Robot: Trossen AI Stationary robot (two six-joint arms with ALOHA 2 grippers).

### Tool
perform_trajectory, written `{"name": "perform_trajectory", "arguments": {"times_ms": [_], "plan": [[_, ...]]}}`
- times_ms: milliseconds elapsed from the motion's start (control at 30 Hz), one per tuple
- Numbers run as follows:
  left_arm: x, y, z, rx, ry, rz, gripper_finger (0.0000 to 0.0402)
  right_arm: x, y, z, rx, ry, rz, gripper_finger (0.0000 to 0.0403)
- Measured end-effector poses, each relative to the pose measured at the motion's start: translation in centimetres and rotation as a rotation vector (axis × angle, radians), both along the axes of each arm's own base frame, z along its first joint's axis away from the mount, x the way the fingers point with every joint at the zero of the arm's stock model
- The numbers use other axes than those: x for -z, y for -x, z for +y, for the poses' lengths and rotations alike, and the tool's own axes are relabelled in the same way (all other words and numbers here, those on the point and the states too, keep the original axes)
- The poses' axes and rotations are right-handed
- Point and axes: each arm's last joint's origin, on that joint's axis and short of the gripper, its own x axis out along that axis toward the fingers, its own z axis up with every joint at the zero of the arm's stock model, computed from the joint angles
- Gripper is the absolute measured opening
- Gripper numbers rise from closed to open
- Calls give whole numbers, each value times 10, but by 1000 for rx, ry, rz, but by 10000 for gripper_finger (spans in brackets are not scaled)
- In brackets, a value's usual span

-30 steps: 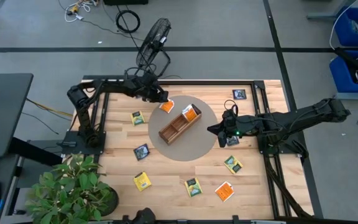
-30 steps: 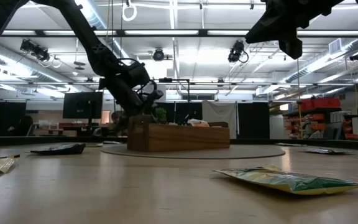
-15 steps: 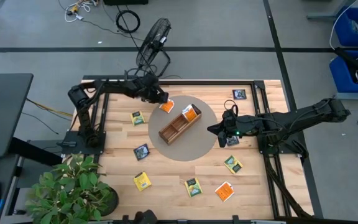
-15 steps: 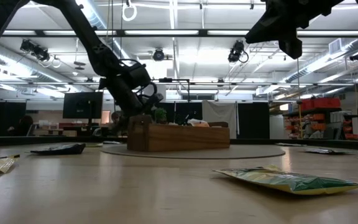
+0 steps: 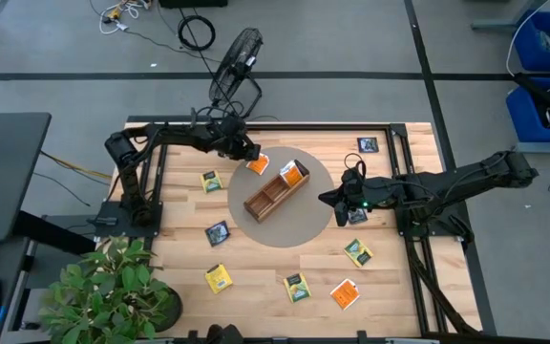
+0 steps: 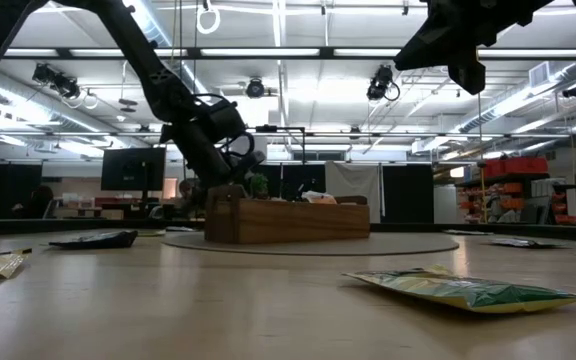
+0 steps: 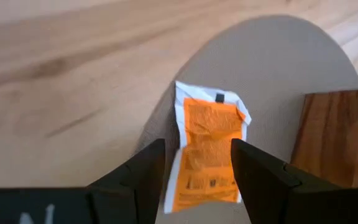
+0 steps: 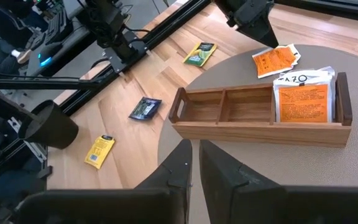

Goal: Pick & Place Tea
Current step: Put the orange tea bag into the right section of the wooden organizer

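Note:
An orange-and-white tea packet [image 5: 256, 163] [image 7: 209, 144] lies flat on the far left rim of the round grey mat [image 5: 285, 229]. My left gripper [image 5: 247, 151] [image 7: 196, 152] slants down over it, open, one finger on each side of the packet's nearer end. Beside it stands the brown wooden tray [image 5: 277, 191] [image 8: 257, 115], with orange-and-white packets [image 8: 303, 99] in its far right compartment. My right gripper [image 5: 330, 201] [image 8: 194, 149] hangs shut and holding nothing above the mat's right edge.
More tea packets lie about the wooden table: yellow-green [image 5: 211, 181], navy [image 5: 218, 232], yellow [image 5: 218, 278], green [image 5: 296, 288], orange [image 5: 345, 293], green [image 5: 357, 252], navy [image 5: 368, 145]. A potted plant [image 5: 113, 296] stands at the near left corner.
My left gripper has turned a little above the orange-and-white packet without leaving its place. The packet and my right arm have kept still.

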Motion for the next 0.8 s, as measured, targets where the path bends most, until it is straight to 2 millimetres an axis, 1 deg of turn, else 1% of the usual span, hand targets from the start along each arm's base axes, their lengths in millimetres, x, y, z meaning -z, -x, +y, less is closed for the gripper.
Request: {"name": "perform_trajectory", "arguments": {"times_ms": [133, 300, 433, 533, 800], "plan": [[0, 0, 0, 10, 12, -11, 188, 0, 0, 0, 0, 1, 0, 39], [1, -5, -6, 40, 16, -13, 188, 0, 0, -1, 13, 16, 0, 39], [10, -10, -11, 52, 32, 2, 188, 0, 0, -1, 13, 16, 0, 39], [12, -14, -14, 57, 61, -11, 188, 0, 0, -1, 13, 16, 1, 39], [12, -18, -16, 56, 58, -47, 188, 1, 1, -1, 13, 18, 13, 39]]}}
